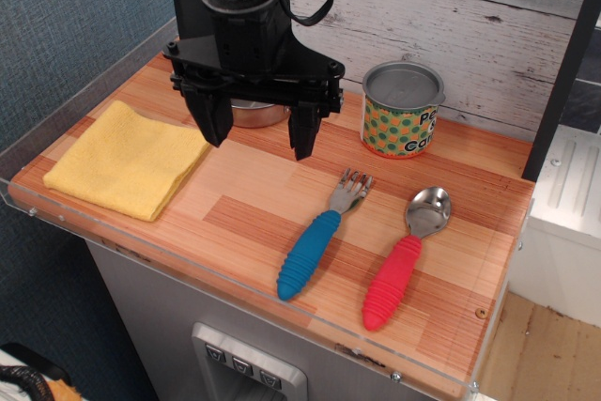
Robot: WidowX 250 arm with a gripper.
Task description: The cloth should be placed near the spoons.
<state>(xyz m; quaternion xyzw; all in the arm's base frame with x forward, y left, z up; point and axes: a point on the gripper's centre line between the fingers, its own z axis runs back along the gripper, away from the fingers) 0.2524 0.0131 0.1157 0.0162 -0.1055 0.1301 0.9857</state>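
Observation.image view shows the yellow cloth (129, 159) lying flat and folded at the left end of the wooden counter (254, 223), close to its front-left edge. Well apart from it, toward the right front, lie the blue-handled fork (319, 237) and the red-handled spoon (406, 256), side by side with heads pointing back. Between cloth and utensils hangs the black gripper (260, 136), fingers spread and pinching nothing. Behind it peeks a steel pot (258, 115), and a patterned tin can (402, 110) stands near the plank wall.
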